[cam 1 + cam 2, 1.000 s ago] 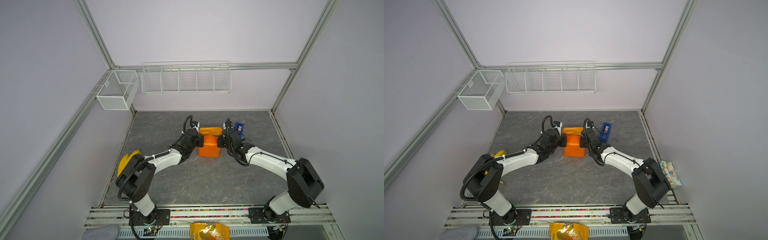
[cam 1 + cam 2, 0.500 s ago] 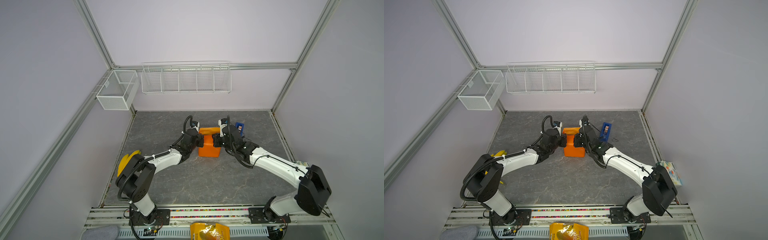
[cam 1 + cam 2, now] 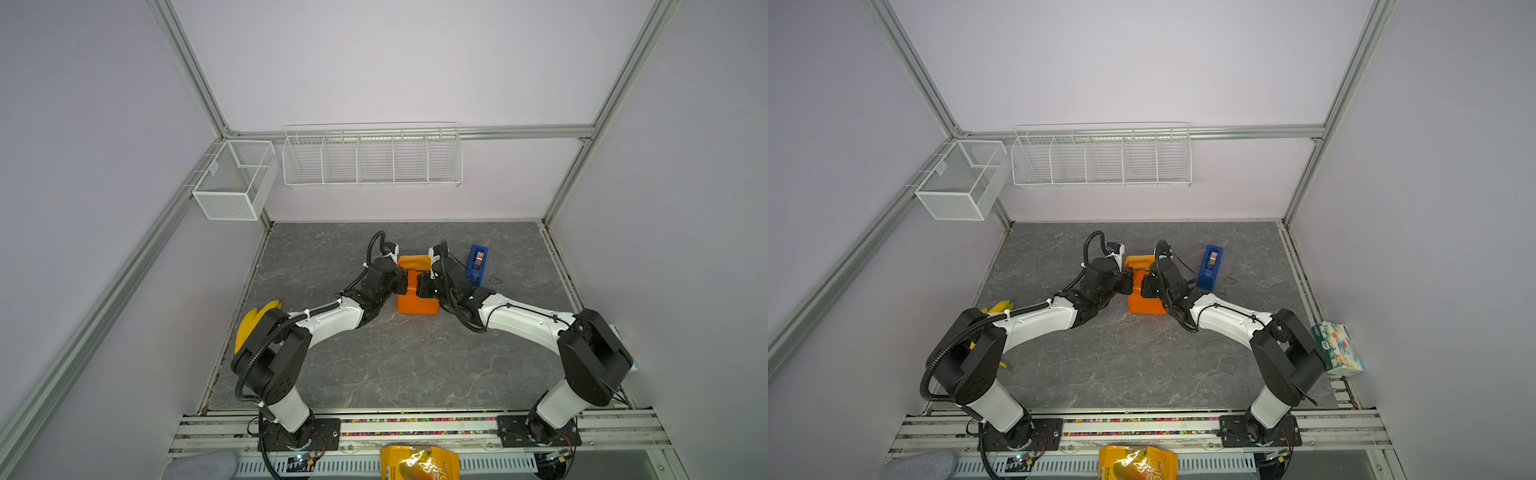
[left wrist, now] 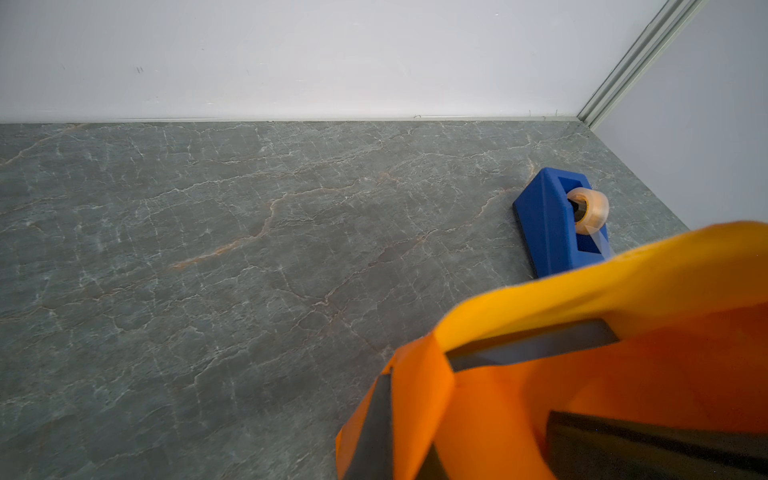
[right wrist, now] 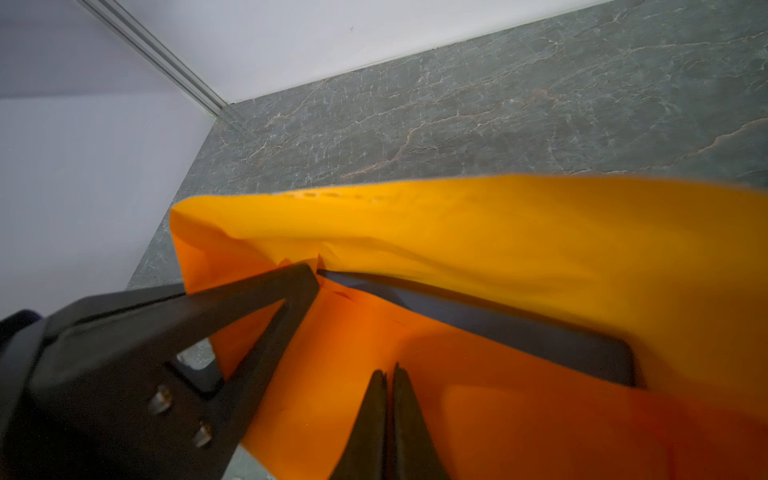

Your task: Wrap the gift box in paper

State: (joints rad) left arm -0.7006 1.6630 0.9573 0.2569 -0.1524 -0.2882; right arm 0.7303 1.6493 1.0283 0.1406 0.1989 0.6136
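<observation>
The gift box shows only as dark navy strips point(image 5: 498, 326) point(image 4: 532, 345) where the orange paper point(image 3: 417, 297) point(image 3: 1144, 299) gapes around it. The paper covers the box's top and near side, and a flap stands up along the far edge point(image 5: 457, 224). My left gripper point(image 3: 402, 279) point(image 5: 309, 275) is shut, with its tip against the paper fold at the box's left far corner. My right gripper point(image 3: 420, 286) point(image 5: 388, 374) is nearly shut, its tips over the paper on the box's top with nothing between them.
A blue tape dispenser point(image 3: 477, 264) point(image 4: 552, 224) stands just right of the box. Yellow bananas point(image 3: 253, 322) lie at the left table edge. A snack bag point(image 3: 419, 463) sits below the front rail and a tissue box point(image 3: 1339, 347) at the right edge. Wire baskets point(image 3: 372, 156) hang on the back wall.
My right gripper has nearly closed and shifted left from the box's right side onto its top. The left gripper has stayed shut at the box's left corner.
</observation>
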